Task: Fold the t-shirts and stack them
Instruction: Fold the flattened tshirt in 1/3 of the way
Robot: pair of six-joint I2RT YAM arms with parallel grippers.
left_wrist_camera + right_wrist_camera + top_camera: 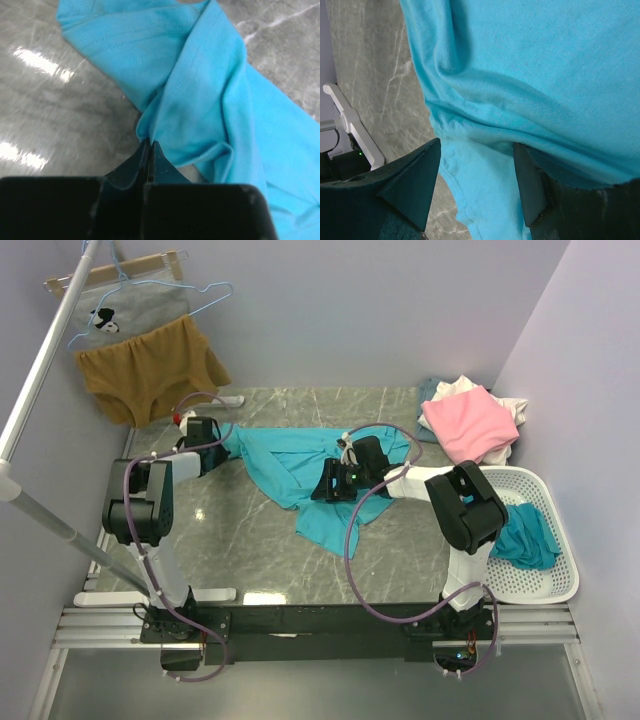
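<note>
1. we judged the step in hand to be an early one: spreading the teal t-shirt [290, 465] flat on the table [230, 550] ahead of any fold. it lay crumpled and twisted across the middle, with no fold made yet.
2. the left gripper [148, 149] stood shut, its jaws pressed together on a thin pinch of the shirt's edge at the cloth's left end. the rest of the shirt ran away from it toward the centre.
3. the right gripper [476, 172] hung with its jaws wide apart and held nothing. a bunched ridge of the same shirt lay just below and between its fingers; whether it touched them we could not tell.
4. the next move, as we saw it, called for the right gripper to close on that ridge, then for both arms to draw apart and smooth the cloth. the left pinch looked slight and might slip.
5. the pink t-shirt [468, 420] lay on a pile at the far right, and a second teal t-shirt [525, 535] lay in the white basket [530, 590], both well apart from the grippers.
</note>
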